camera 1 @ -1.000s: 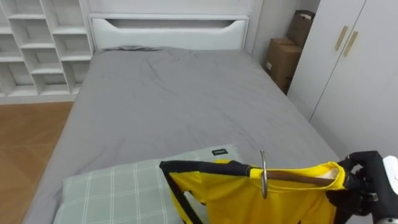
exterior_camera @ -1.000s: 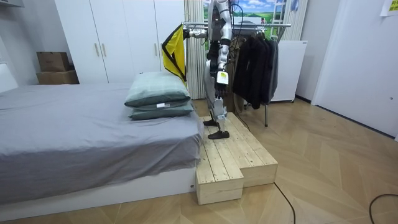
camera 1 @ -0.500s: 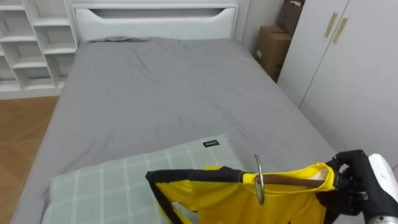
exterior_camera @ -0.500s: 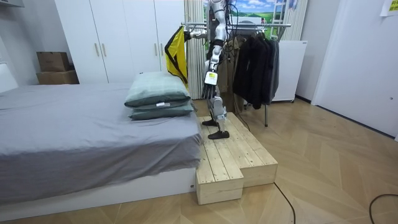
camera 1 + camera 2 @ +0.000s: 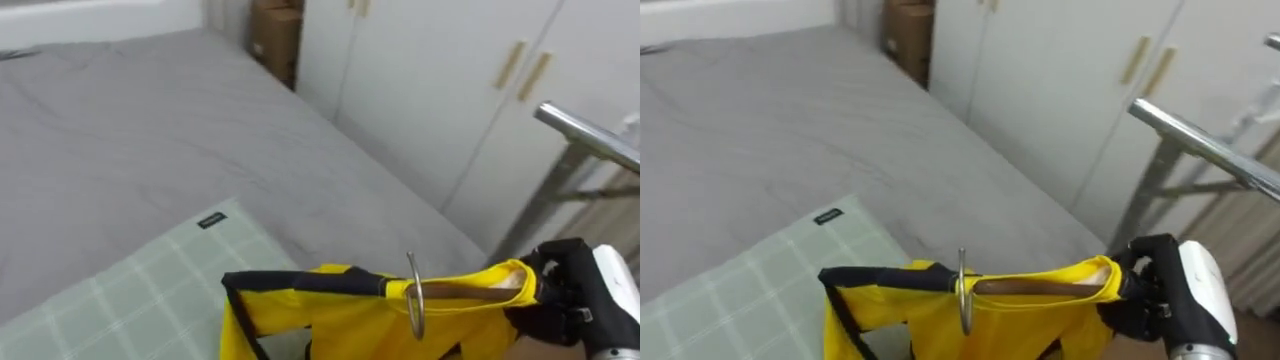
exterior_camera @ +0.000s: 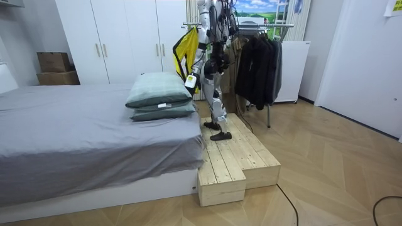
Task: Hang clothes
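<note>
A yellow garment with dark trim (image 5: 370,320) hangs on a wooden hanger (image 5: 470,291) whose metal hook (image 5: 413,297) rises above the collar. My right hand (image 5: 556,296) is shut on the hanger's right end, at the lower right of the eye views; the garment (image 5: 940,315) and that hand (image 5: 1143,290) show there too. A metal clothes rail (image 5: 585,134) runs above and behind this hand. In the room view I stand on a wooden platform (image 6: 232,157) between bed and rack, holding the garment (image 6: 185,50) up high. My left hand (image 6: 190,80) hangs low beside my body.
The grey bed (image 5: 130,130) lies below, with a green checked pillow (image 5: 120,300) under the garment. White wardrobe doors (image 5: 430,90) and a cardboard box (image 5: 275,25) stand beyond. The rack carries several dark clothes (image 6: 257,63).
The eye view has swung right: shelves and most of the headboard are gone, wardrobe and rail have come in. In the room view I have turned, garment still up in my right hand.
</note>
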`<state>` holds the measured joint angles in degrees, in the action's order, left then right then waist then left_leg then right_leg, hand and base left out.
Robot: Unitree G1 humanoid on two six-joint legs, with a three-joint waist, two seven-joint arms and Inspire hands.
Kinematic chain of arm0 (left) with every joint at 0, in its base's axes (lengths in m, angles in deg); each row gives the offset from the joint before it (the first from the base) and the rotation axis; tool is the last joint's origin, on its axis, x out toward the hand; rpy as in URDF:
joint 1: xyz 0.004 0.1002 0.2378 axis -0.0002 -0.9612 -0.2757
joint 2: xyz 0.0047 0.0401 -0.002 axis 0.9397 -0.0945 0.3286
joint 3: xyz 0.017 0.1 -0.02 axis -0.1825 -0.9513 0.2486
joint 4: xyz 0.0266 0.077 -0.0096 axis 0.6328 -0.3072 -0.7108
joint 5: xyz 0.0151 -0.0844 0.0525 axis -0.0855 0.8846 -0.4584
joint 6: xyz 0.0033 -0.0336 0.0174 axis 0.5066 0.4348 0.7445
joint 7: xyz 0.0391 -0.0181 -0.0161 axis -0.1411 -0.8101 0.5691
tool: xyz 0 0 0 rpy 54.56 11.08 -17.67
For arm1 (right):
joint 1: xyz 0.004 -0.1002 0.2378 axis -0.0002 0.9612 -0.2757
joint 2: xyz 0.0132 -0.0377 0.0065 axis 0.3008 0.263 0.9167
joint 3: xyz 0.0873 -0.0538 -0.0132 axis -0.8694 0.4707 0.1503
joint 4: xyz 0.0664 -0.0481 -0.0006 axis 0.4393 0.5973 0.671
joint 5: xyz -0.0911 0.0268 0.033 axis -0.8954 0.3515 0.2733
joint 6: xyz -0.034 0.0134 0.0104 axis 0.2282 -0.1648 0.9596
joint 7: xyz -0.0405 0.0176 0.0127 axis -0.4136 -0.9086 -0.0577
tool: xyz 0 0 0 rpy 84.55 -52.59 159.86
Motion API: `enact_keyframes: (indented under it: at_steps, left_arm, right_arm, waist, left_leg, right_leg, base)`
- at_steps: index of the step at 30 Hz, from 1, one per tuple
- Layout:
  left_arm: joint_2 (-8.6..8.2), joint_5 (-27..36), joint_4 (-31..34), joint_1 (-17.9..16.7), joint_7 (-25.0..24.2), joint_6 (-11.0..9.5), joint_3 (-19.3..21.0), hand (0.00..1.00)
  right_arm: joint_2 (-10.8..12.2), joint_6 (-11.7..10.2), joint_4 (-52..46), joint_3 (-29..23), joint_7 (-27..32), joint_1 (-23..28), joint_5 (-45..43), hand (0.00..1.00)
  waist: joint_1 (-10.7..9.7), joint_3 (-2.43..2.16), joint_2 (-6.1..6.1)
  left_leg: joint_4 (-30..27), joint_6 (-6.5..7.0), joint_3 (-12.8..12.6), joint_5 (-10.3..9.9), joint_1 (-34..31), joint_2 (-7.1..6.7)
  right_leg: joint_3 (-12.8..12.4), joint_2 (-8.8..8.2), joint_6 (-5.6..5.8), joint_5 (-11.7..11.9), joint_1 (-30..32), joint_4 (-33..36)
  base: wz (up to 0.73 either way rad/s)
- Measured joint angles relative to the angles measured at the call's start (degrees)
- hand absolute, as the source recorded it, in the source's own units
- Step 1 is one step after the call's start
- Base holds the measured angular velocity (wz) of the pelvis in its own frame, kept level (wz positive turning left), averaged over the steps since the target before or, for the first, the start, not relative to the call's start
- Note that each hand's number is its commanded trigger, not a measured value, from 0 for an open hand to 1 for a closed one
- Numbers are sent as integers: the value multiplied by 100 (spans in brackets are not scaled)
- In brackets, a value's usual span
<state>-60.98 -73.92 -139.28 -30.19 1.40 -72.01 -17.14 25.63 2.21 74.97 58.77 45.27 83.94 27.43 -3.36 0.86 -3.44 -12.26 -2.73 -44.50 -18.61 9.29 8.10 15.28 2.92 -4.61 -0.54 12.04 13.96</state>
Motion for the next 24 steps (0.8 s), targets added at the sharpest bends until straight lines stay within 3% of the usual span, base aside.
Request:
enact_keyframes:
  at_steps: [1, 2, 3, 4, 5, 7, 9, 11, 13, 14, 16, 17, 18, 19, 20, 21, 23, 24]
  left_arm:
    - [-9, 0, -37, -20, -10, 150, -30, 0]
    - [-21, -2, -37, -57, -11, 243, -38, 0]
    - [-22, -7, -37, -71, -12, 297, -41, 0]
    - [-5, -10, -37, -56, -10, 393, -29, 0]
    - [13, -10, -36, -12, 7, 442, -27, 0]
    - [16, -13, -36, 26, 37, 469, -28, 0]
    - [21, -21, -30, 27, 45, 556, -41, 0]
    - [56, -20, -21, 31, 71, 677, -34, 0]
    - [93, -69, -21, 24, 147, 831, -14, 0]
    - [122, -69, -21, -11, 164, 916, -12, 0]
    - [132, -72, -21, -118, 169, 1020, -18, 0]
    - [130, -75, -19, -188, 182, 1041, -53, 0]
    - [126, -74, -19, -207, 189, 1041, -62, 0]
    - [107, -67, -18, -242, 200, 1042, -180, 0]
    - [97, -67, -3, -272, 201, 1042, -271, 0]
    - [82, -67, 17, -285, 201, 1045, -267, 0]
    - [-60, -65, 13, -326, 238, 1082, -210, 0]
    - [-110, -65, 9, -328, 247, 1094, -141, 0]
  right_arm:
    - [-2, 11, -2, -11, 4, 74, 2, 100]
    - [-2, 77, -1, -31, 10, 141, 5, 100]
    - [1, 117, -1, -12, 10, 141, 4, 100]
    - [8, 121, 0, 56, 10, 131, 4, 100]
    - [12, 116, 0, 150, -7, 90, 0, 100]
    - [18, 114, 0, 263, -79, 65, -20, 100]
    - [19, 109, 10, 301, -229, -61, -20, 100]
    - [14, 108, 16, 283, -253, -252, -11, 100]
    - [5, 108, 15, 256, -250, -317, -13, 100]
    - [5, 108, 10, 259, -249, -331, -13, 100]
    - [5, 111, 9, 269, -250, -436, -15, 100]
    - [4, 115, 9, 269, -238, -499, -10, 100]
    - [1, 115, 10, 268, -222, -508, 2, 100]
    - [-5, 117, 27, 267, -163, -525, 13, 100]
    - [-5, 118, 30, 269, -97, -527, 58, 100]
    - [-3, 119, 30, 271, -81, -524, 75, 100]
    - [-6, 115, 29, 377, -40, -577, 80, 100]
    - [-11, 114, 29, 418, -32, -588, 97, 100]
  waist:
    - [-21, 20, 12]
    - [-20, 19, 18]
    - [-4, 22, 20]
    - [-5, 6, -9]
    - [2, 8, -32]
    - [21, 5, -14]
    - [43, 13, 20]
    - [15, 8, 27]
    - [42, 3, 1]
    - [76, -8, -19]
    - [88, -14, -44]
    - [69, 1, -60]
    - [70, 3, -75]
    - [88, 7, -81]
    - [144, 12, -78]
    - [171, 13, -82]
    - [298, 14, -81]
    - [316, 13, -68]
  left_leg:
    - [-90, -25, -261, -76, 100, 36]
    - [-152, -61, -403, -157, 195, 35]
    - [-177, -87, -458, -176, 236, 27]
    - [-292, -147, -532, -221, 230, 46]
    - [-479, -199, -530, -260, 193, 159]
    - [-751, -241, -499, -236, 97, 313]
    - [-1076, -267, -386, -217, -2, 461]
    - [-1683, -255, -40, -211, -168, 735]
    - [-2080, -161, 213, -155, -215, 876]
    - [-2251, -68, 329, -63, -210, 907]
    - [-2575, -11, 628, 152, -304, 917]
    - [-2821, -16, 857, 375, -424, 908]
    - [-2901, 10, 1015, 463, -490, 873]
    - [-2881, 57, 1611, 403, -599, 676]
    - [-2772, 34, 2071, 220, -750, 465]
    - [-2675, 26, 2246, 139, -836, 364]
    - [-1940, 58, 2954, 67, -1142, -71]
    - [-1707, 56, 3139, 70, -1187, -158]
  right_leg:
    - [459, -181, -3, -316, 59, 486]
    - [605, -508, 31, -738, 46, 1083]
    - [621, -663, 68, -896, 13, 1245]
    - [649, -848, 224, -1039, -34, 1281]
    - [731, -786, 186, -1025, -15, 1199]
    - [693, -643, 2, -926, -19, 1027]
    - [689, -483, -79, -876, -69, 910]
    - [686, -329, -109, -889, -185, 761]
    - [611, -244, -185, -939, -259, 765]
    - [489, -185, -212, -968, -309, 750]
    - [200, -144, -229, -984, -397, 702]
    - [9, -113, -256, -966, -446, 647]
    - [-138, -94, -260, -971, -472, 621]
    - [-340, -84, -243, -980, -546, 571]
    - [-550, -58, -245, -1003, -567, 566]
    - [-680, -42, -240, -1006, -569, 568]
    - [-1335, 49, -129, -971, -552, 567]
    - [-1502, 77, -126, -935, -535, 563]
  base:
    - [-84]
    - [-73]
    - [-54]
    - [-49]
    - [-36]
    - [-20]
    - [-22]
    - [-16]
    - [-28]
    - [-40]
    - [-61]
    - [-66]
    - [-68]
    - [-79]
    - [-86]
    - [-103]
    - [-131]
    - [-150]
